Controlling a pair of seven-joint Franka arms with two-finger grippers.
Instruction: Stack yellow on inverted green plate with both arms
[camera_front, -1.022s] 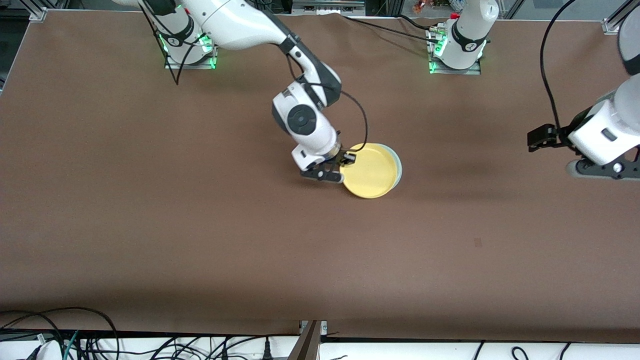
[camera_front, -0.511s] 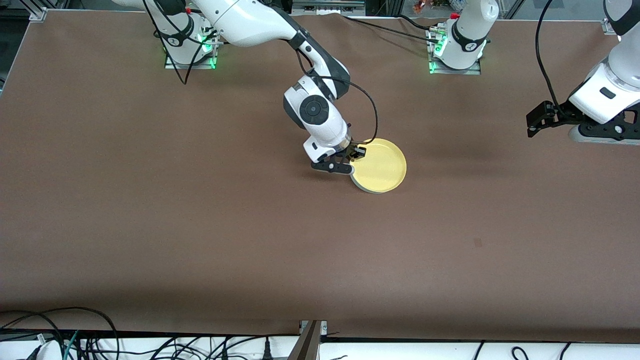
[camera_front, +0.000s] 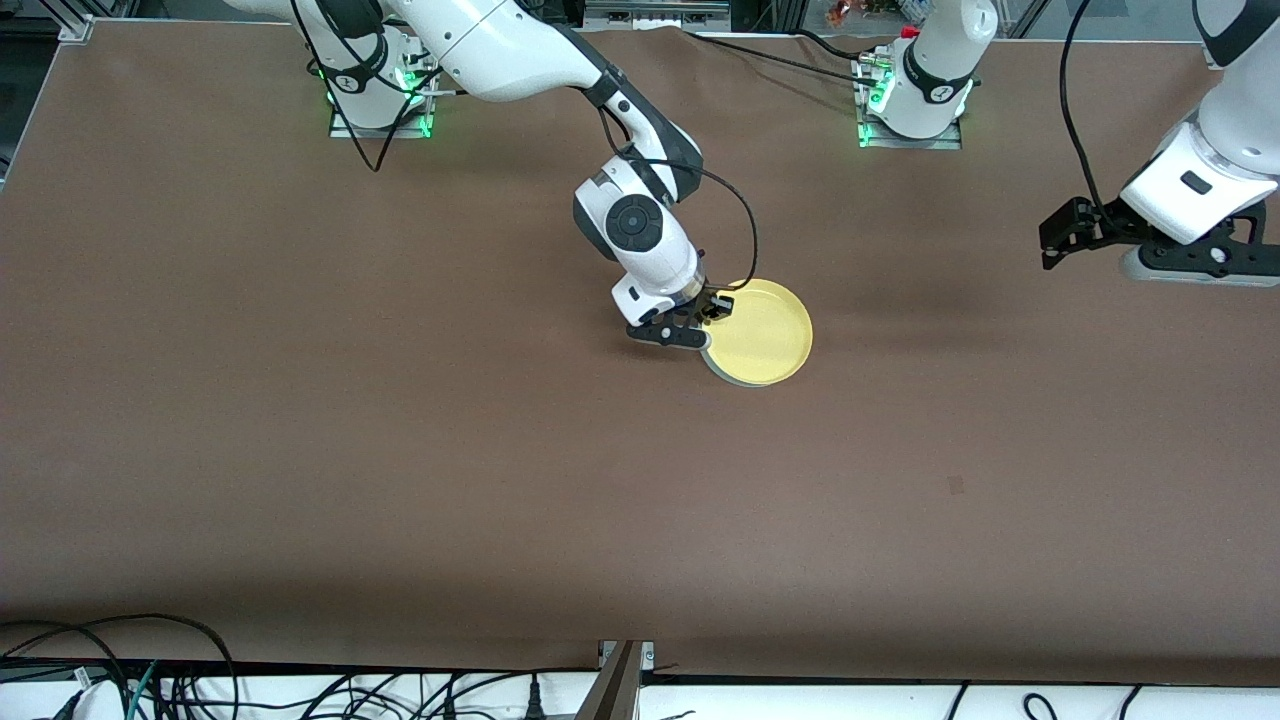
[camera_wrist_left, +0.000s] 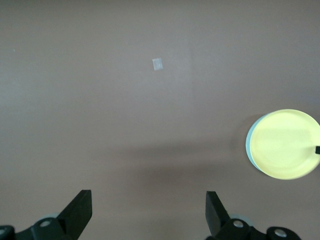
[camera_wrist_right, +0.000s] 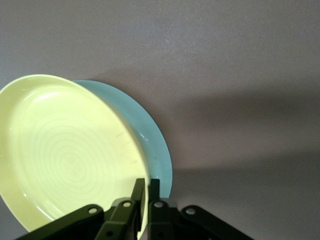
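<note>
The yellow plate (camera_front: 762, 332) sits right way up over the pale green plate (camera_front: 712, 364) in the middle of the table and covers nearly all of it. Only a thin green edge shows. My right gripper (camera_front: 712, 310) is shut on the yellow plate's rim at the side toward the right arm's end. In the right wrist view its fingers (camera_wrist_right: 146, 182) pinch the yellow rim (camera_wrist_right: 65, 150), with the green plate (camera_wrist_right: 152, 137) just beneath. My left gripper (camera_front: 1190, 265) is open and empty, up in the air over the left arm's end of the table, and also shows in its wrist view (camera_wrist_left: 150, 197).
A small pale mark (camera_front: 955, 485) lies on the brown table nearer the front camera; it also shows in the left wrist view (camera_wrist_left: 157, 64). Cables run along the table's front edge (camera_front: 300, 690). The two arm bases stand along the edge farthest from the front camera.
My right gripper carried the yellow plate toward the left arm's end and down over the green plate, which is now almost covered. My left gripper drew away toward the bases.
</note>
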